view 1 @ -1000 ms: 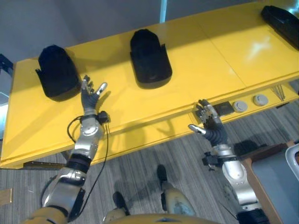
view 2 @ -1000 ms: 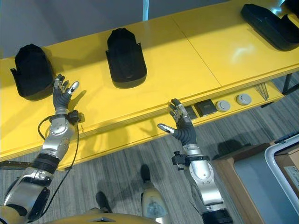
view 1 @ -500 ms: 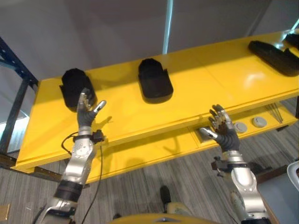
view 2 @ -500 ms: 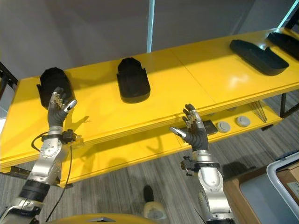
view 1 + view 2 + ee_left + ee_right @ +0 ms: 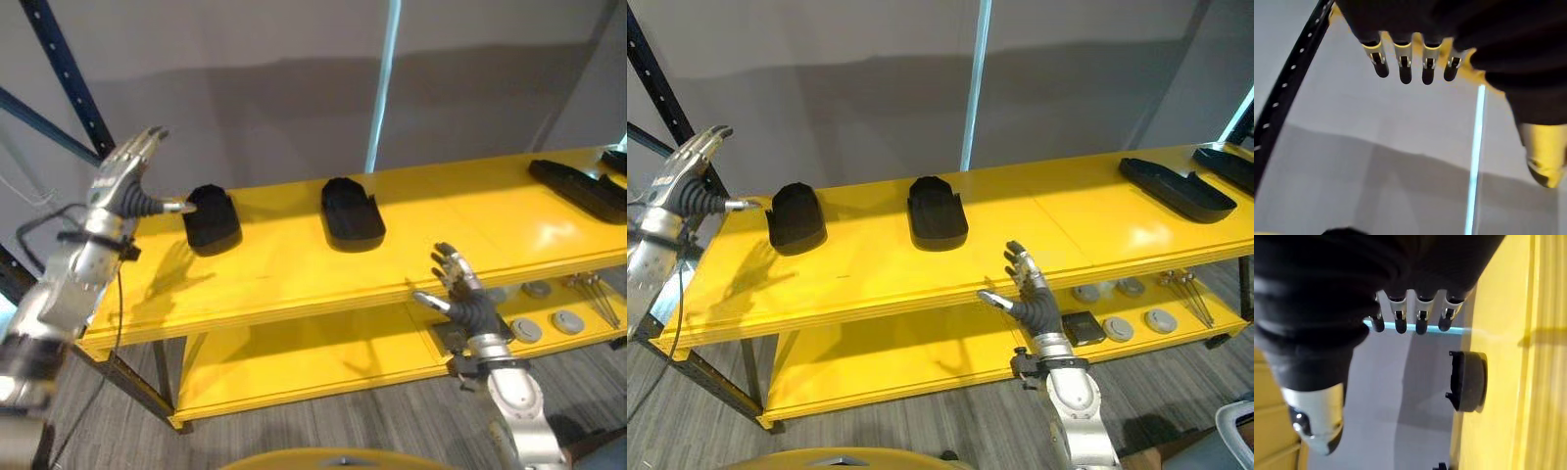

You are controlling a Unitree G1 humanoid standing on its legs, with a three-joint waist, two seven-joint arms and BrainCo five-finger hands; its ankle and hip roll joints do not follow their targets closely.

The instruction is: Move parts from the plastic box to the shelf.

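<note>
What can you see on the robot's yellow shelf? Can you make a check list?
Surface: yellow shelf with an upper and a lower board.
Job's things: two rounded black parts and two long black parts lie on the upper board.
Clutter: small round discs and a dark square piece on the lower board.
Hands: left hand raised by the shelf's left end, fingers straight, empty; right hand open in front of the shelf's edge, empty.
Cables: a thin black one along the left arm.
Surroundings: grey wall, dark blue rack post, pale blue vertical strip, grey floor.
</note>
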